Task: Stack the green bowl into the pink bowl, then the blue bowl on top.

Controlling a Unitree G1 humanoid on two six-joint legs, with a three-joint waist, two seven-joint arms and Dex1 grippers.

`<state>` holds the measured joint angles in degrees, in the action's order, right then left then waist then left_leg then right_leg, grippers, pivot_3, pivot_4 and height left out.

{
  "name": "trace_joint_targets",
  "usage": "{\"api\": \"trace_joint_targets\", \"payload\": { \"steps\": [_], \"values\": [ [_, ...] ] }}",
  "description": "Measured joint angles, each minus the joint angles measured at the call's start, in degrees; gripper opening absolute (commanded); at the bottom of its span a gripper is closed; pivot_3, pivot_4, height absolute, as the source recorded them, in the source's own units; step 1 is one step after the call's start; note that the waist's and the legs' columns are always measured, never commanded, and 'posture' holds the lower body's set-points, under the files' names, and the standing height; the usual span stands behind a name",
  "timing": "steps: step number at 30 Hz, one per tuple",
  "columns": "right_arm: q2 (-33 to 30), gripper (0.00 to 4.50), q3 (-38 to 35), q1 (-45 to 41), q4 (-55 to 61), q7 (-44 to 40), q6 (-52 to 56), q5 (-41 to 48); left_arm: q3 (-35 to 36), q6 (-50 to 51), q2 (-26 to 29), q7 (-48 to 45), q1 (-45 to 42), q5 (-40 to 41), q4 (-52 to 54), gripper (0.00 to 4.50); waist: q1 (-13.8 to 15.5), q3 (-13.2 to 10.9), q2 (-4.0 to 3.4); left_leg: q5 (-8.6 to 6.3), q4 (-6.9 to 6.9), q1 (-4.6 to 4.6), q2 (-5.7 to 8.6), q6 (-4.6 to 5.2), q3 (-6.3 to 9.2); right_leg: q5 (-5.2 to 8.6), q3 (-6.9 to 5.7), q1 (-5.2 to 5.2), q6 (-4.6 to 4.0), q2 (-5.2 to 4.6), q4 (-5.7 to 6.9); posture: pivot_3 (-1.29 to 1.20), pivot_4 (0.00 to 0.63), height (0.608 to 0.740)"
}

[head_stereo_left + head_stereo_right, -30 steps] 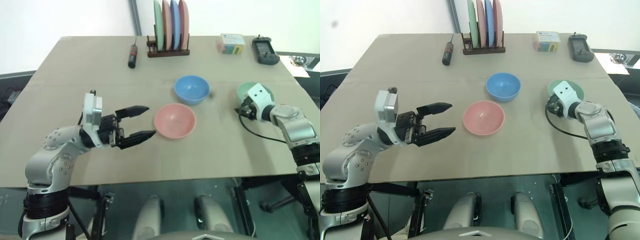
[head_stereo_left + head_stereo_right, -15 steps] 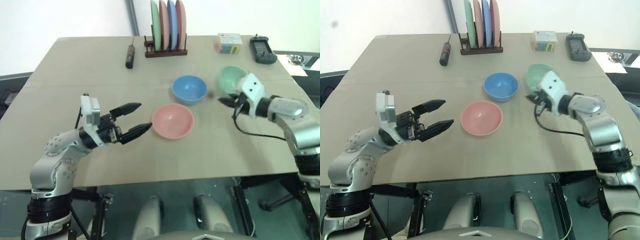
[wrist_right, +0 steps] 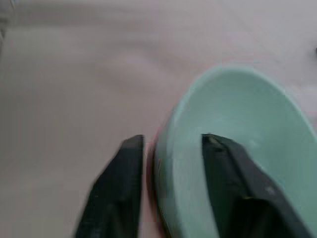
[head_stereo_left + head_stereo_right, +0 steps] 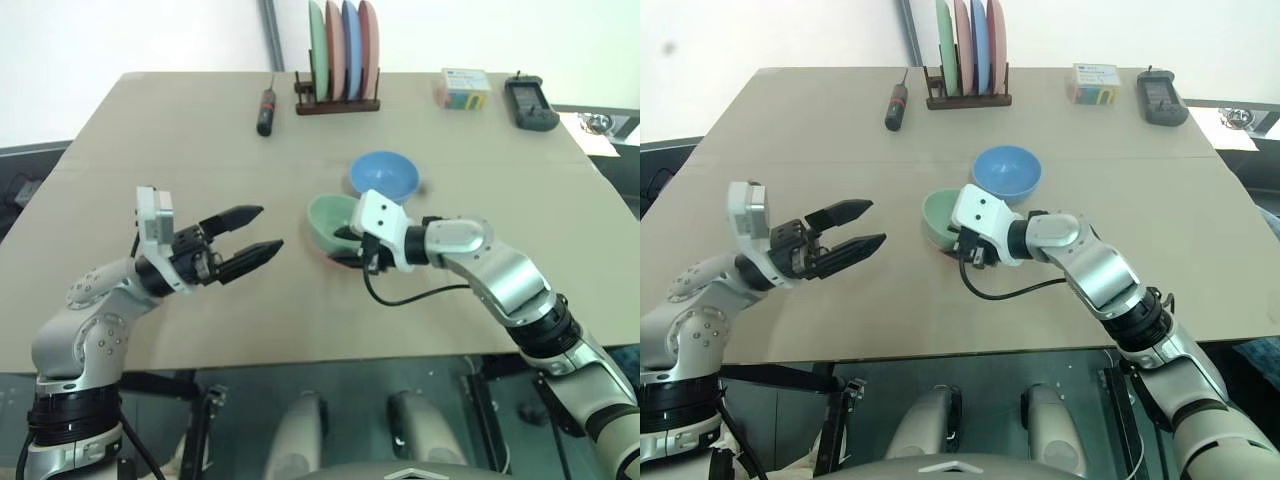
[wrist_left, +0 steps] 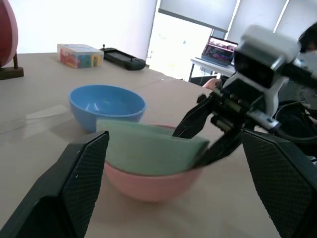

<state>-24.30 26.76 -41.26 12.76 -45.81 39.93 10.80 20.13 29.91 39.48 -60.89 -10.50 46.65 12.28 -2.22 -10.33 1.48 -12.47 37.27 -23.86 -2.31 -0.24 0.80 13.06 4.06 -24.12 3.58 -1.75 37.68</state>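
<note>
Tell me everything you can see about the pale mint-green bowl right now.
The small round pale mint-green bowl looks like smooth, plain plastic, with nothing inside. It sits tilted inside the salmon-pink bowl, not yet level, just in front of the sky-blue bowl near the middle of the tan table. The right gripper straddles its near rim, one black finger inside and one outside, the jaws parted around the wall.
</note>
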Motion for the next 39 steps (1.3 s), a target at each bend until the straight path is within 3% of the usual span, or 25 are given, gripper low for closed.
{"api": "trace_joint_targets", "payload": {
  "steps": [2,3,8,9,13,18,24,29,33,39],
  "values": [
    [-0.5,4.25,-0.1,0.2,0.1,-0.3,0.0,-0.1,0.3,0.2,0.4,0.0,0.0,0.5,0.0,4.5,-0.1,0.0,0.0,0.0,-0.05,0.01,-0.01,0.0,0.0,-0.06,0.0,-0.01,0.1,0.01,0.0,0.0,0.15,0.74],
    [-0.6,4.43,-0.5,0.5,0.4,-0.3,0.2,0.0,0.4,0.3,0.4,0.1,0.1,0.8,0.1,4.5,-0.1,0.0,0.0,0.0,-0.05,0.0,-0.01,0.0,0.0,-0.05,0.0,-0.02,0.1,0.01,0.0,0.0,0.15,0.74],
    [-1.5,4.43,-12.9,2.3,8.0,-0.8,5.3,9.5,1.9,1.3,0.7,0.8,1.8,2.8,1.4,4.5,-0.1,0.0,0.0,0.0,-0.05,0.0,-0.01,0.0,0.0,-0.04,0.0,-0.01,0.1,0.0,0.0,0.0,0.15,0.74],
    [-3.1,4.43,-18.2,1.7,9.8,-1.9,6.5,13.4,2.2,1.5,0.7,0.8,2.0,3.4,2.3,4.5,0.1,0.0,0.01,0.0,-0.03,0.02,-0.01,0.0,0.03,0.06,-0.02,0.03,-0.07,0.0,-0.01,0.0,0.15,0.74],
    [-7.7,4.43,-22.6,0.5,6.7,-4.5,3.4,14.8,2.7,2.3,0.8,1.3,2.6,5.2,3.3,4.5,0.0,0.0,0.01,0.0,-0.01,0.08,-0.01,0.0,-0.03,0.07,0.0,0.06,-0.08,-0.02,-0.04,0.0,0.15,0.74],
    [-13.5,4.43,-14.2,-2.0,-17.5,-6.1,-21.2,-3.2,4.8,3.2,1.2,1.9,5.0,7.4,5.1,4.5,-0.5,0.0,0.0,0.0,-0.05,0.1,-0.04,0.0,-0.18,0.07,0.07,-0.02,-0.09,0.01,-0.04,0.0,0.15,0.74],
    [-1.9,4.43,-7.5,-10.7,-49.7,-3.9,-45.7,-13.9,8.1,3.5,1.5,4.4,9.0,9.2,9.0,4.5,-1.9,-0.1,0.0,0.0,-0.12,0.0,-0.06,0.0,-0.21,-0.07,0.19,-0.16,0.1,0.06,0.0,0.0,0.15,0.74],
    [3.0,4.43,-6.4,-17.1,-63.9,0.5,-56.8,-19.1,11.5,3.7,1.5,6.8,14.7,10.4,13.1,4.5,-1.8,-0.1,0.03,0.0,-0.14,-0.03,-0.02,-0.01,-0.21,-0.07,0.19,-0.16,0.1,-0.02,-0.03,0.0,0.15,0.74],
    [4.9,3.41,-6.2,-20.5,-72.0,3.0,-62.8,-22.6,13.8,3.1,0.8,9.9,18.7,10.7,16.6,4.5,-1.4,-0.1,0.05,0.0,-0.13,0.0,0.01,-0.01,-0.15,0.04,0.14,-0.12,-0.1,-0.04,-0.01,0.0,0.15,0.74],
    [5.6,1.03,-5.7,-21.1,-77.6,3.6,-66.5,-25.5,14.0,1.2,-1.2,13.6,21.1,9.5,19.7,4.5,-1.6,-0.1,0.04,0.0,-0.12,0.02,0.01,-0.01,-0.16,0.04,0.16,-0.12,-0.1,-0.03,0.02,0.0,0.15,0.74]
  ]
}}
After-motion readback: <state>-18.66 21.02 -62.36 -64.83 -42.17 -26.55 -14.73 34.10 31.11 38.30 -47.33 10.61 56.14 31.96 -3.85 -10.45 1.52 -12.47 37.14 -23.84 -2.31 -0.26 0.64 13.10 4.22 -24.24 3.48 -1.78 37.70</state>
